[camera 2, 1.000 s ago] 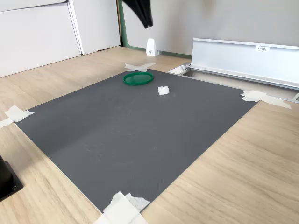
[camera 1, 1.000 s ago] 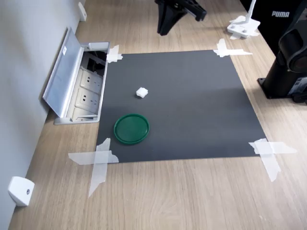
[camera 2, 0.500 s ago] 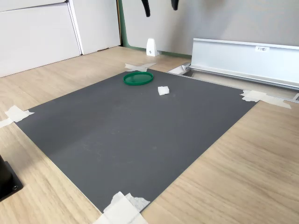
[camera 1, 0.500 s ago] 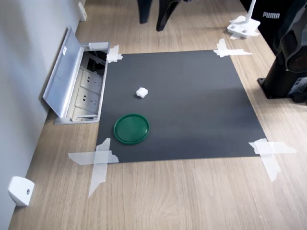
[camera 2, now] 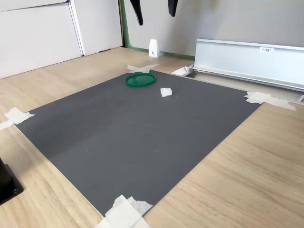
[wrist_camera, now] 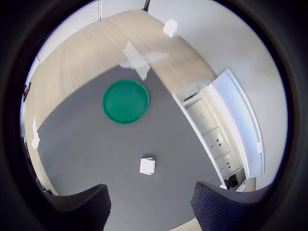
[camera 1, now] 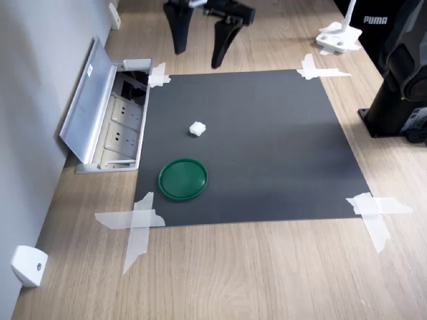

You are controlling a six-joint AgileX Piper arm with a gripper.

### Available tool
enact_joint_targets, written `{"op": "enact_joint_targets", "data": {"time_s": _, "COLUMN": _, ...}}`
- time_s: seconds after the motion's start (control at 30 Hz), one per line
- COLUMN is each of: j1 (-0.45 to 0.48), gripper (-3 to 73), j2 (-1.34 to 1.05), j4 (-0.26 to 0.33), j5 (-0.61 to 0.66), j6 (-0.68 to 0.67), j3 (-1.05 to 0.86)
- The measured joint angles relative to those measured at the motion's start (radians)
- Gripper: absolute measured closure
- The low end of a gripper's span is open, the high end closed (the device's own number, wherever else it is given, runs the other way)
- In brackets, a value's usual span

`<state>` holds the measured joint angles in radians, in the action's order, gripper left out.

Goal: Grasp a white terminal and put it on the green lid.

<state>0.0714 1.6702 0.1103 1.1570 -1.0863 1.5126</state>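
A wooden worktop carries a dark grey mat held down with white tape strips at its corners. Near the middle of the mat, in the first exterior view, the white terminal lies alone, a tiny pale block touching nothing else. The green lid rests flat on the mat at about seven o'clock from the terminal, near it but clearly apart.

The tool hangs in the air above the mat's far edge, at twelve o'clock from the terminal in the first exterior view. Its two dark fingers point downward and stand spread wide, released, with nothing between them. In the wrist view the fingertips frame the terminal well below them, with the lid further off.

In the second exterior view the terminal sits at about four o'clock from the lid, and the tool shows only at the top edge.

An open silver socket box is set into the worktop beside the mat. A white wedge-shaped piece sits by the wall.
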Motion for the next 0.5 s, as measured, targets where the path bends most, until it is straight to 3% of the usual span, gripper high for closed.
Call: {"op": "enact_joint_targets", "data": {"time_s": 0.5, "j1": -0.02, "gripper": -1.7, "j2": 0.047, "j4": -0.048, "j5": -0.265, "j6": 0.076, "j3": -0.241}}
